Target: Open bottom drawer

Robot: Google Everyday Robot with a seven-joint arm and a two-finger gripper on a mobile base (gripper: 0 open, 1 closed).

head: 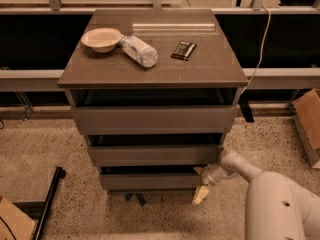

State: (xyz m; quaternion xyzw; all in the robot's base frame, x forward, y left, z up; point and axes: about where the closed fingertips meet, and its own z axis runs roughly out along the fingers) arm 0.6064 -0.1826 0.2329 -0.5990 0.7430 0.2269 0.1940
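Note:
The grey-brown cabinet (152, 74) has three flat, handleless drawers. The bottom drawer (150, 181) is the lowest and narrowest front, with a dark gap above it. My gripper (199, 183) is at the right end of the bottom drawer's front, low near the floor. It reaches in from the lower right on the white arm (239, 167). Whether it touches the drawer edge I cannot tell. The middle drawer (155, 155) and top drawer (154, 119) sit above, each with a dark gap over it.
On the cabinet top lie a cream bowl (101, 38), a plastic bottle on its side (139, 50) and a dark snack packet (183, 50). A cardboard box (309, 121) stands at the right, a black bar (49, 201) lies on the floor at the left, and blue tape (135, 198) marks the floor below the drawer.

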